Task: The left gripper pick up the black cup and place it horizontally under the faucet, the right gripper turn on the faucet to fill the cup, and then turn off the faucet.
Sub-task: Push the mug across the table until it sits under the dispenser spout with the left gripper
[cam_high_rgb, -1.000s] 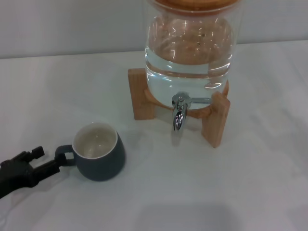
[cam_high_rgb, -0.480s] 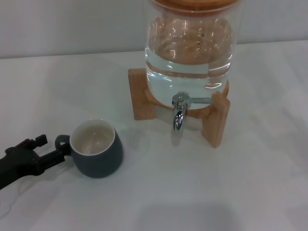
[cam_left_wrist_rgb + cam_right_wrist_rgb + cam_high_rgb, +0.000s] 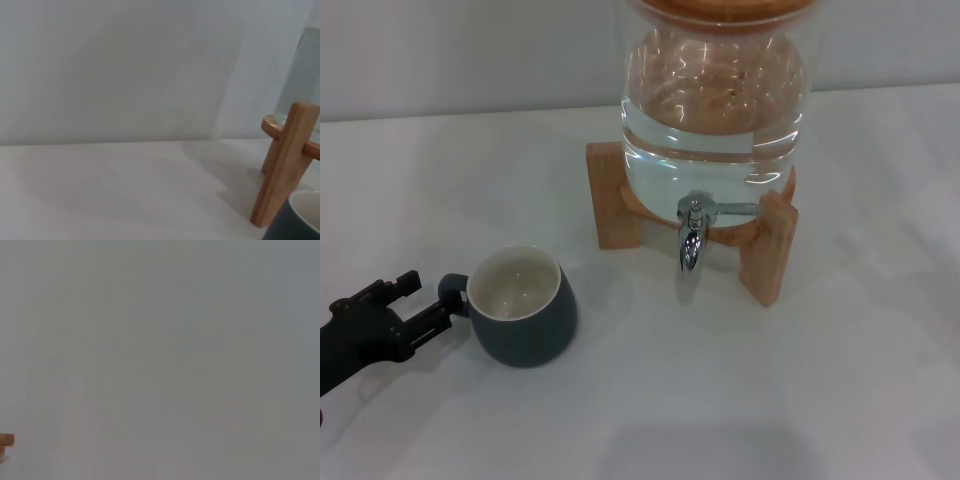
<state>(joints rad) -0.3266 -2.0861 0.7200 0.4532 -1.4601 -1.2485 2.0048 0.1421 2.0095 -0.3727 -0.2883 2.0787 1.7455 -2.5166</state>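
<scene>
gripping the handle will keep the black cup (image 3: 523,308) upright | left pincer (image 3: 432,312) open at its handle, near-left on counter (image 3: 650,400) | faucet (image 3: 692,238) just right of centre, untouched | right pincer unseen

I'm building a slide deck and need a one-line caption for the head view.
Left gripper at the black cup's handle, left of the faucet.
</scene>
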